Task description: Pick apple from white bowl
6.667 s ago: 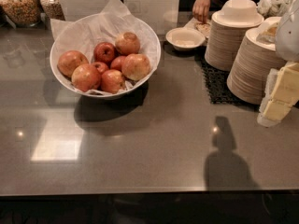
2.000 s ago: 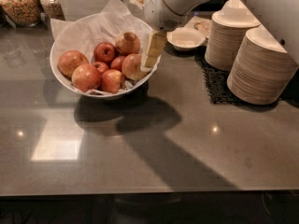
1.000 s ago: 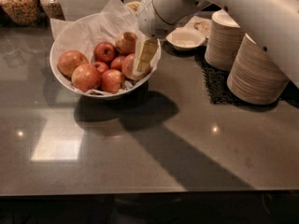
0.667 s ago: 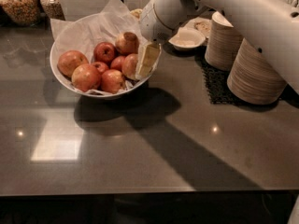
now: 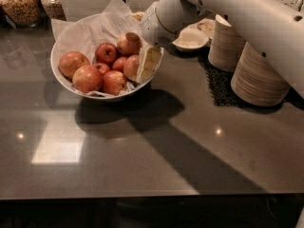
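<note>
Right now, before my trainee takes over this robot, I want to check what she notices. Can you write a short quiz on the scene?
1. True or false: the gripper is at the right side of the white bowl.
2. What stands on the counter to the right of that bowl? A) stacks of plates B) a kettle C) a laptop
3. Fill in: right beside the gripper, at the pile's right edge, lies an ____.

Key: 1 true; 2 A; 3 apple.
</note>
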Available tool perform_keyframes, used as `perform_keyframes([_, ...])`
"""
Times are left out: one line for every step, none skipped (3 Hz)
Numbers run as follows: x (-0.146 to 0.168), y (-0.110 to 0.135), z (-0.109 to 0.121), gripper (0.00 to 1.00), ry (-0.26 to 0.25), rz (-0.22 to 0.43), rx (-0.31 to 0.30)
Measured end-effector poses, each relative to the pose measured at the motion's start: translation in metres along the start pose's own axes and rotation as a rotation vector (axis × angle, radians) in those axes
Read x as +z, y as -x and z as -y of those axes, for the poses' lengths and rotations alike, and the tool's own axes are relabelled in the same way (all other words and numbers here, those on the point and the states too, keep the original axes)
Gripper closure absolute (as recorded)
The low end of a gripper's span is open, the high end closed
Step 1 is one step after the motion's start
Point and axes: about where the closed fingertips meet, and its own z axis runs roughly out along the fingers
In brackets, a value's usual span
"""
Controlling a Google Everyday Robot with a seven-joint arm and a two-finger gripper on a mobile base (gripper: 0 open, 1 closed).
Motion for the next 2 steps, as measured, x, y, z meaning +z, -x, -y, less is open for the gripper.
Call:
perform_keyframes([0.0001, 0.0000, 0.0000, 0.13, 0.000, 0.000, 0.000])
perform_keyframes([0.0001, 0.0000, 0.0000, 0.36, 0.000, 0.000, 0.000])
